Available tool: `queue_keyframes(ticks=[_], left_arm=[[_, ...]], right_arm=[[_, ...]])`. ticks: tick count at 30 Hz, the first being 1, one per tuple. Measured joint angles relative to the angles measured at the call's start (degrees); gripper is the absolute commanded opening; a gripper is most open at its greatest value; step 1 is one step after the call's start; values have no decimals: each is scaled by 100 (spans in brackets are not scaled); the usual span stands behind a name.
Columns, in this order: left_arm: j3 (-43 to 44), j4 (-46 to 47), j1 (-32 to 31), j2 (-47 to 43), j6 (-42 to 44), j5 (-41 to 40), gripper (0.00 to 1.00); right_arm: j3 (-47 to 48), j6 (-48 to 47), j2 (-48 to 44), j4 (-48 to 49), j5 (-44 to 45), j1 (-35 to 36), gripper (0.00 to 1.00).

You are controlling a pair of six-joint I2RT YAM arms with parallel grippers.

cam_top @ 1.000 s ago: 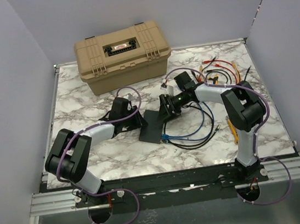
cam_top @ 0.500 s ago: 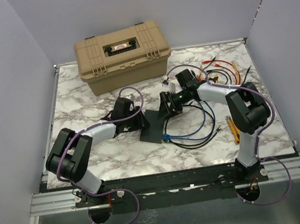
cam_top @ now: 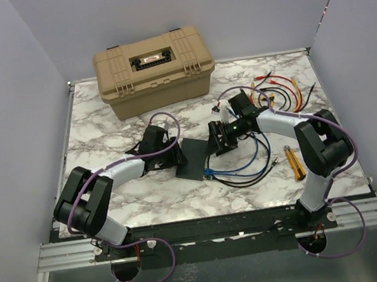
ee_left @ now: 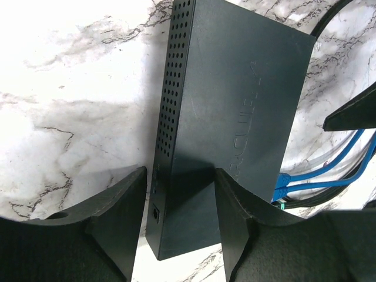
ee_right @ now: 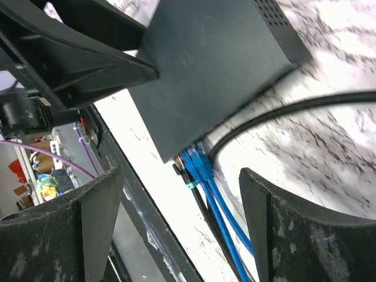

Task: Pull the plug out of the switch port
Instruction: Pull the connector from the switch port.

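1. One thin, flat, matte-black rectangular switch (cam_top: 192, 156) lies near the middle of the white marble-patterned table (cam_top: 103, 124). It has not shifted in the last second.
2. Blue cable plugs (ee_right: 198, 164) sit at its 3 o'clock long edge and look still seated in the ports. A thick black cable (ee_right: 294, 111) leaves from beside them and curves off toward 3 o'clock.
3. At the switch's 9 o'clock side, the left gripper (ee_left: 179, 176) straddles the perforated edge near a corner. Its jaws have been spreading and now stand apart. A sliver of table shows between one finger and the box, so nothing is clamped.
4. At about 2 o'clock from the switch, the right gripper (ee_right: 181, 170) hovers with its jaws wide apart and empty, and the blue plugs show through the gap. It has eased a little toward 3 o'clock, with its elbow swinging outward.
5. My reading is that the brace on the box is loosening and no finger is on a plug, so the pull is not yet done. The box would likely need steadying before any tug, or it may slide with the cable.
6. Farther out are a tan plastic toolbox (cam_top: 155, 69) at 11 o'clock, loose red, orange and black leads (cam_top: 275, 88) at 2 o'clock, and a yellow utility knife (cam_top: 294, 162) at 4 o'clock.
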Motion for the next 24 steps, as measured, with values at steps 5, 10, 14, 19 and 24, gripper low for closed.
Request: queue_keyframes(ticks=[5,10,14,19,24], left_arm=[[-9,4,-9,-9,44,0,49],[-9,4,-9,-2,35,11,48],[17,-2,-9,24,20,33,49],[85,-13,-9,98,22,90,49],[118,-46,-9,116,24,101,48]], right_arm=[[-334,22,-26,35,-11,-173,79],[-461,17,-26,39,-144,-243,69],[-586,4,-26,39,-396,-243,59],[-678,-28,-22,24,-754,-238,57],[-678,-85,-22,-9,-868,-238,57]])
